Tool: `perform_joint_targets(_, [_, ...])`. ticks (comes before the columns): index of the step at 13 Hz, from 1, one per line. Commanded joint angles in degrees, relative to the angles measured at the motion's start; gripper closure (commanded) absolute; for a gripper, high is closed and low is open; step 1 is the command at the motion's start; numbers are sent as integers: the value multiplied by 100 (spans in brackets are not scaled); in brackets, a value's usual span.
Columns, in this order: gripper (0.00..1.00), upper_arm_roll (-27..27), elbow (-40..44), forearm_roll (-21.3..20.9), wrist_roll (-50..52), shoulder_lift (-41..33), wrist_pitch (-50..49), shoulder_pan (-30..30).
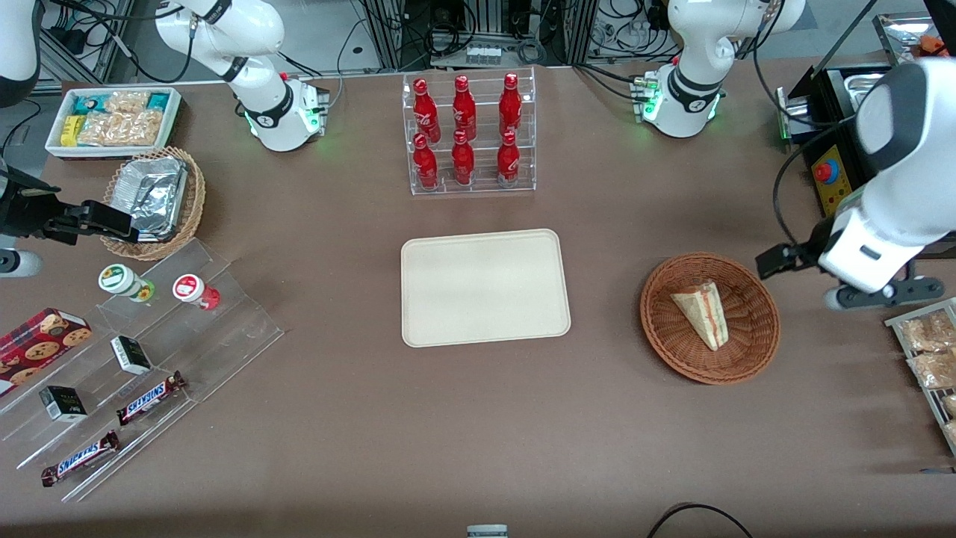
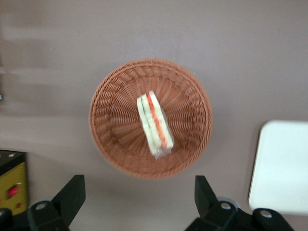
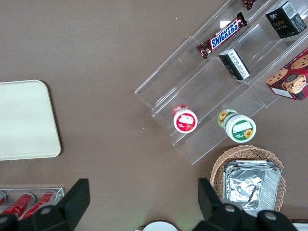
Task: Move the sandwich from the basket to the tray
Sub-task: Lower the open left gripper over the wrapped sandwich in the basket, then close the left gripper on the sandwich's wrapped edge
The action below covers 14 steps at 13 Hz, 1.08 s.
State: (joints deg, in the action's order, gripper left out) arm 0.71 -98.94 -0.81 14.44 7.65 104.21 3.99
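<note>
1. At the right of the front frame, the sandwich (image 1: 703,315) lay in the basket (image 1: 754,351), resting on its side across the bowl's middle with its pointed end toward the camera; nothing had lifted it yet.

2. The gripper (image 2: 139,204) hung above the table just outside the basket's rim, its black fingers (image 2: 71,197) spread wide with nothing between them. I judged this an approach pose, the jaws opened early so they could drop either side of the wedge.

3. In the wrist view the striped cut edge of red, orange and green faced upward, so the flat bread faces were what the fingers would have to close on. The wedge sat skewed to the line between the fingers, which suggested the wrist needed some turning first.

4. The tray (image 1: 418,332) sat in the centre of the front frame, bare, well apart from the basket and toward the parked arm's end from it. Its low rim and open top likely made it an easy target to set down on.

5. The bottle rack (image 1: 470,133) stood farther from the camera than the tray, clear of a straight path between basket and tray.

6. Risk, as I judged it: soft bread could squash or slip under a hard pinch.
</note>
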Motion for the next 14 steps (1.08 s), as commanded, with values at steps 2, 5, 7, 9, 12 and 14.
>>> perform_joint_targets(2, [0, 34, -1055, -78, 1251, -150, 1222, 67])
perform_joint_targets(5, [0, 43, -1731, -43, 1738, -123, 2064, 76])
perform_joint_targets(7, [0, 43, -2303, -42, 1817, -106, 2873, 76])
perform_joint_targets(9, [0, 78, -2638, -60, 1817, 8, 3376, 94])
perform_joint_targets(12, [0, 105, -2666, -69, 1808, 245, 3457, 146])
perform_joint_targets(14, [0, 105, -2666, -69, 1808, 386, 3483, 164])
